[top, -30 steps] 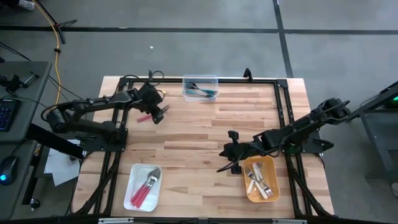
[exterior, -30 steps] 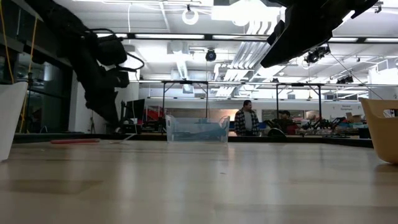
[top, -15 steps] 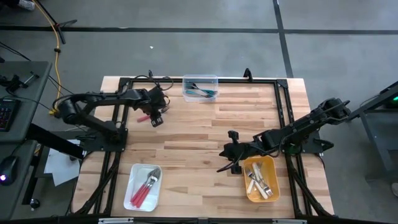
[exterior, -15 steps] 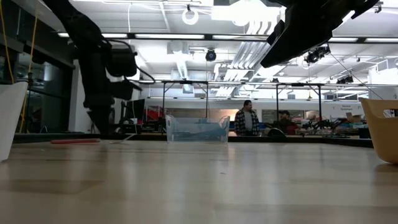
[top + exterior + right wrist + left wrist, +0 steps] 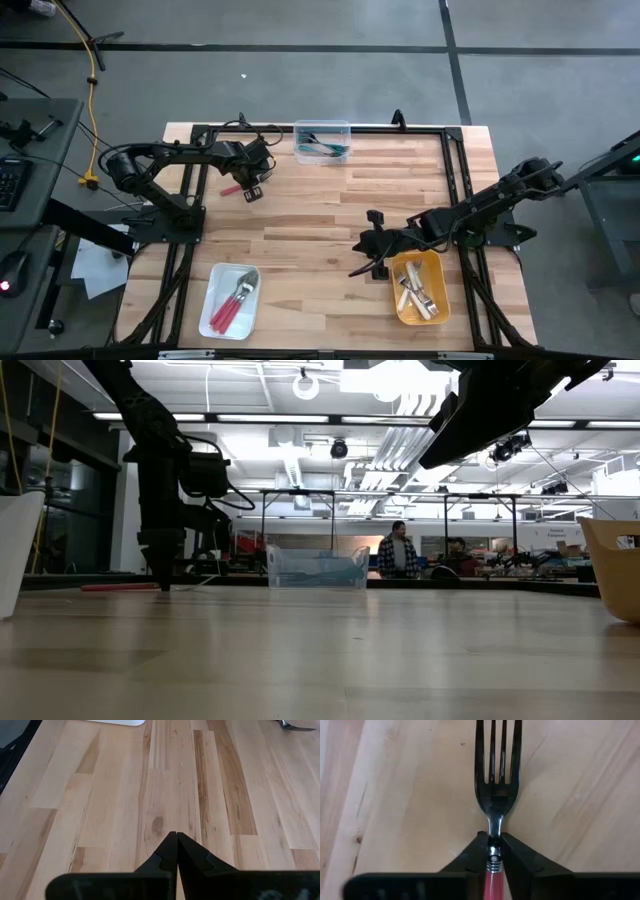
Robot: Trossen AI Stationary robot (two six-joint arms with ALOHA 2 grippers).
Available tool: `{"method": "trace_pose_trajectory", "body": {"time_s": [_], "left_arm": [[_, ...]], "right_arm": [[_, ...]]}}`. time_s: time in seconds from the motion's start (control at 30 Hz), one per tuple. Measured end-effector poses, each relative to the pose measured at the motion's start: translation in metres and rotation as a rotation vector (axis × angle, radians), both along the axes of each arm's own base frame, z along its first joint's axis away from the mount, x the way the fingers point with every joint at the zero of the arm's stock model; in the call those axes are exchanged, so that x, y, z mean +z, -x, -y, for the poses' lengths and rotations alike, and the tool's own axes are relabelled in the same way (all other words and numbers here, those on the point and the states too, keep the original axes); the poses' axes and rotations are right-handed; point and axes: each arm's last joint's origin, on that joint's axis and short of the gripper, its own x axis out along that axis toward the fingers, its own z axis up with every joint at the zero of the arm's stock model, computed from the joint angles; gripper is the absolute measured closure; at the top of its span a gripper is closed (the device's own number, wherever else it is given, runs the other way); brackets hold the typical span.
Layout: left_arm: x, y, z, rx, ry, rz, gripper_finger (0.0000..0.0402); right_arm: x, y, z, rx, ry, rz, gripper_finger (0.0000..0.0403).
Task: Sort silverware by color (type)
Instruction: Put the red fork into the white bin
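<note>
Left wrist view: left gripper (image 5: 492, 851) jaws pinch the pink-handled fork (image 5: 494, 795); right gripper (image 5: 176, 851) jaws closed.

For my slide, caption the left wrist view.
Left gripper closed on a pink-handled fork lying on the wooden table.

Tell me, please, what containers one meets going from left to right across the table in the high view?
White tray of pink-handled forks → clear bin of teal-handled forks → yellow bin of cream-handled forks.
</note>
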Motion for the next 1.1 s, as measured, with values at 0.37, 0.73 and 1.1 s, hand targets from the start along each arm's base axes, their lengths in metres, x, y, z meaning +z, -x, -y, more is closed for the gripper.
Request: {"method": "trace_pose_trajectory", "body": {"time_s": [0.37, 0.73, 1.1], "left_arm": [[0.01, 0.006, 0.006, -0.003, 0.071, -0.036, 0.0392], [0.084, -0.02, 0.022, 0.002, 0.041, 0.079, 0.0399], [0.123, -0.023, 0.099, 0.109, 0.206, 0.117, 0.04]], "right_arm": [[0.0, 0.0, 0.0, 0.0, 0.0, 0.0, 0.0403], [0.0, 0.0, 0.0, 0.0, 0.002, -0.004, 0.0403], [-0.007, -0.003, -0.001, 0.027, 0.039, -0.021, 0.0403]]}}
